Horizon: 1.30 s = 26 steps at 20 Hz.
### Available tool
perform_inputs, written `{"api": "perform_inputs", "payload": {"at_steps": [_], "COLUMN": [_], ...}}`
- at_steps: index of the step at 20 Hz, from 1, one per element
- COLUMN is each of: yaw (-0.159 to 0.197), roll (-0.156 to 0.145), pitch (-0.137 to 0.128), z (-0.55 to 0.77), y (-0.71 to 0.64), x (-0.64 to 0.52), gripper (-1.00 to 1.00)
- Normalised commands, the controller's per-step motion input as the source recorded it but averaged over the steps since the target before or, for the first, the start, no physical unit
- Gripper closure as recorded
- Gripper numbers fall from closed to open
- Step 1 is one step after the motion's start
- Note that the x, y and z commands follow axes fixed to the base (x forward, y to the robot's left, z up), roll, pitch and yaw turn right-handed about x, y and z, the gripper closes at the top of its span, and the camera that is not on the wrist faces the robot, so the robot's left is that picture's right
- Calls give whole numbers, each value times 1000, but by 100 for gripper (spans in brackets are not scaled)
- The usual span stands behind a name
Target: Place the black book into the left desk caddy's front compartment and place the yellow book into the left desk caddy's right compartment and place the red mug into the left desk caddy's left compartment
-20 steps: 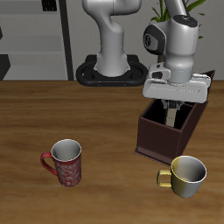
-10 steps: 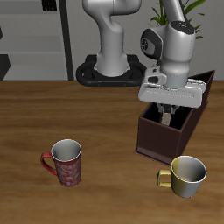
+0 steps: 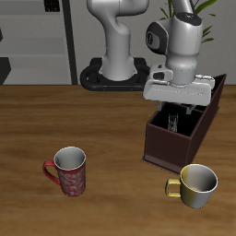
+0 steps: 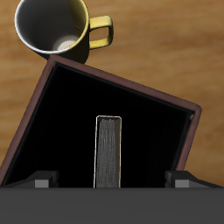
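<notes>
A white robot arm hangs over a dark brown, boxy desk caddy (image 3: 178, 138) with sloped walls, standing on a wooden tabletop (image 3: 101, 129) toward the back. The arm's claw (image 3: 182, 110) hovers just above the caddy's open top. In the wrist view its two grey fingertips (image 4: 41, 183) stand well apart with nothing between them, so the claw is spread and empty.

Below it, a small thick book (image 4: 107, 151) stands upright on edge inside a large dark compartment, page edges facing up, apart from the walls. Its page edges read grey, but the shadow makes the cover colour hard to judge, so I cannot say which book it is. No other book shows in either view.

A red mug with a mottled pinkish pattern and grey inside (image 3: 67, 171) sits upright on the tabletop, well apart from the caddy, nearer the front edge. A pale yellow-cream mug (image 3: 195, 184) stands just beside the caddy's front corner.

Risks, as a judgement: the free-standing book may topple if a finger brushes it. The cream mug could also be bumped or mistaken for the red one.
</notes>
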Motion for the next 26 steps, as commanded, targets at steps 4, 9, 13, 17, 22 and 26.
{"api": "perform_inputs", "payload": {"at_steps": [4, 9, 13, 17, 22, 26], "yaw": [39, 98, 84, 23, 16, 12], "roll": [11, 24, -40, -3, -1, -64], "pitch": [-40, -15, -43, 25, 20, 4], "z": [228, 280, 425, 320, 177, 202], "y": [-37, -126, -428, -458, -359, -752], "x": [-89, -55, -57, 46, 55, 140], "gripper": [-100, -100, -100, -100, -100, -100]}}
